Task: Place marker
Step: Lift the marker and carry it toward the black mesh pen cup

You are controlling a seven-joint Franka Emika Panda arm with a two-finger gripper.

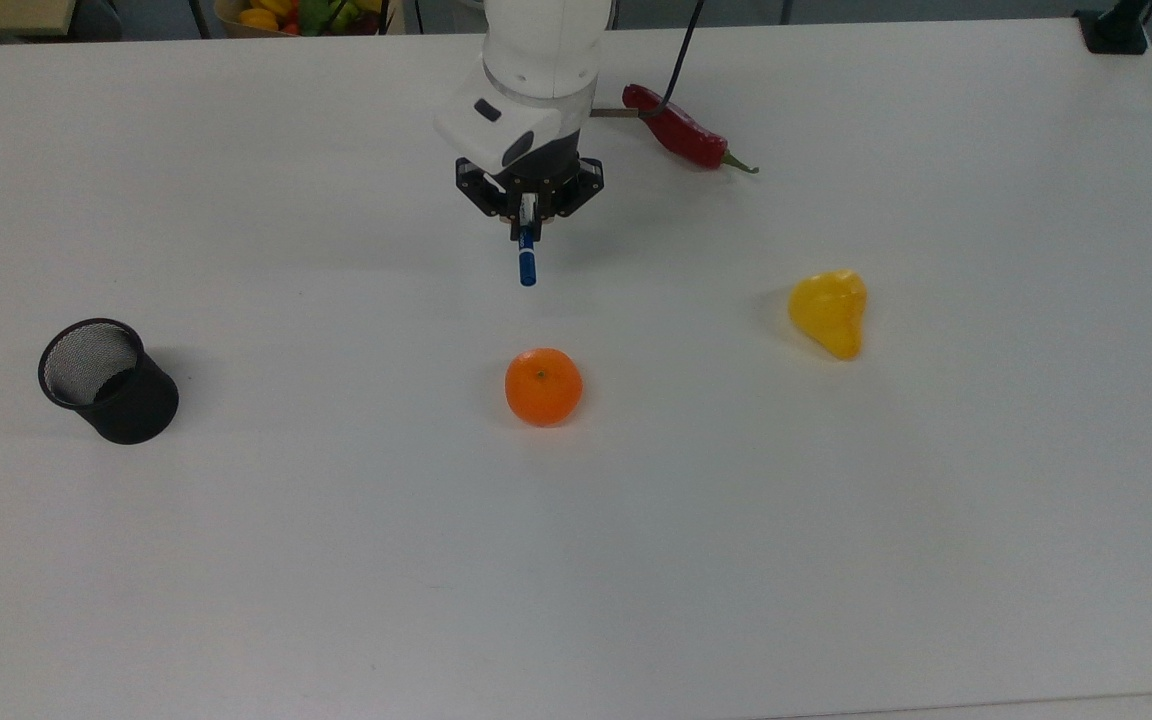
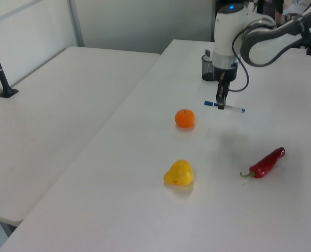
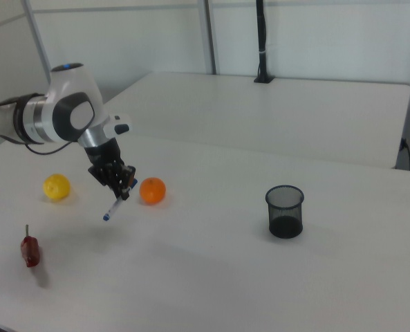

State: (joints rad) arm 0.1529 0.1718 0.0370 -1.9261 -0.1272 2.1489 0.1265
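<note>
My gripper (image 1: 526, 228) is shut on the marker (image 1: 527, 266), a slim white pen whose blue cap points toward the orange (image 1: 543, 386). The marker hangs in the air, clear of the white table (image 1: 636, 560). In the left view the marker (image 2: 233, 108) lies nearly level under the gripper (image 2: 220, 101), above and to the right of the orange (image 2: 185, 118). From the right view the marker (image 3: 113, 208) slants down from the gripper (image 3: 122, 188), just left of the orange (image 3: 153, 190).
A black mesh cup (image 1: 108, 380) stands at the top view's left. A yellow fruit (image 1: 829, 310) lies at the top view's right, and a red chili (image 1: 681, 135) lies just right of the arm. A fruit bowl (image 1: 296, 14) sits beyond the table's far edge.
</note>
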